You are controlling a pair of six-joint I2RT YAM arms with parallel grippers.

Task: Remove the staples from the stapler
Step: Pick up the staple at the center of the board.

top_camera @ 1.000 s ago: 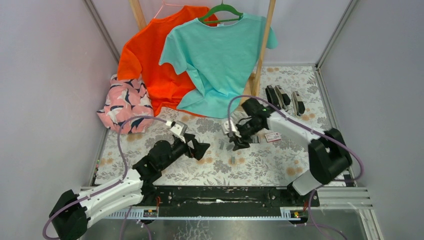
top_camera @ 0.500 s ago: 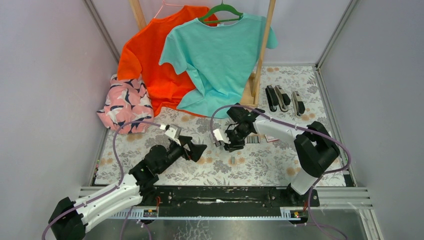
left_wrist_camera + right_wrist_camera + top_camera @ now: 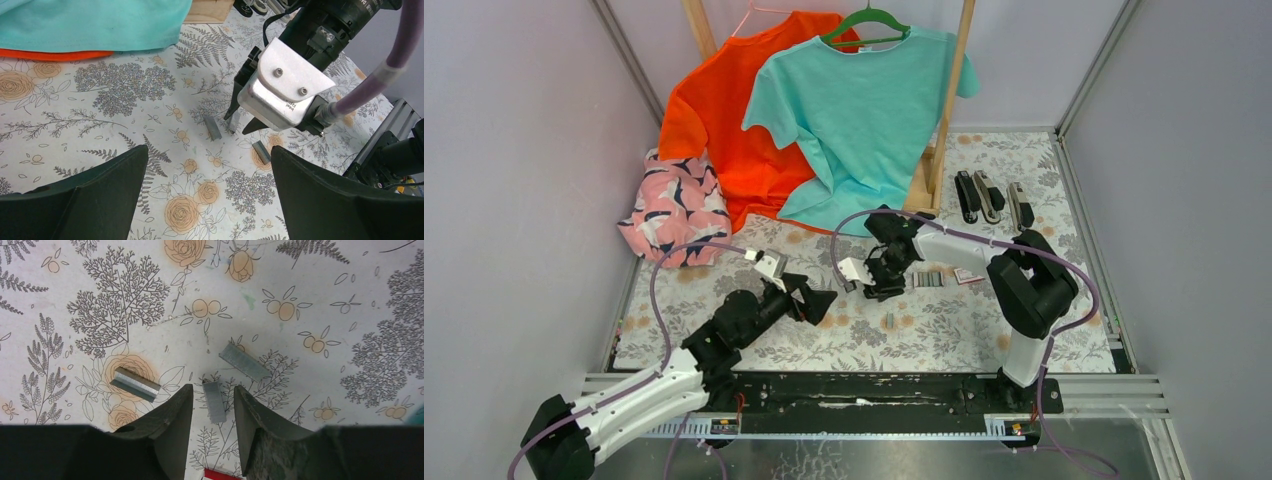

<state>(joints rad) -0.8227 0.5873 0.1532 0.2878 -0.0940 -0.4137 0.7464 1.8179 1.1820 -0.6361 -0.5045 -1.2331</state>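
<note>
Three short silvery strips of staples lie on the flowered tablecloth in the right wrist view: one on the left point(image 3: 136, 384), one in the middle point(image 3: 215, 402), one on the right point(image 3: 245, 362). My right gripper point(image 3: 213, 387) points down over the middle strip, its jaws partly open astride it with a gap on each side. From the left wrist view I see that gripper point(image 3: 237, 124) and two strips point(image 3: 213, 128) point(image 3: 261, 152) beside it. My left gripper point(image 3: 209, 149) hovers wide open and empty. Three staplers point(image 3: 989, 196) stand at the back right, far from both grippers.
A small white-and-pink box point(image 3: 969, 277) and more strips point(image 3: 929, 279) lie just right of the right gripper. Orange point(image 3: 724, 120) and teal point(image 3: 864, 110) shirts hang on a wooden rack at the back. A pink patterned cloth point(image 3: 674, 205) is bunched at the left.
My right arm has come down over the strips, and its jaws have narrowed. The left arm has shifted slightly left and stayed open.
</note>
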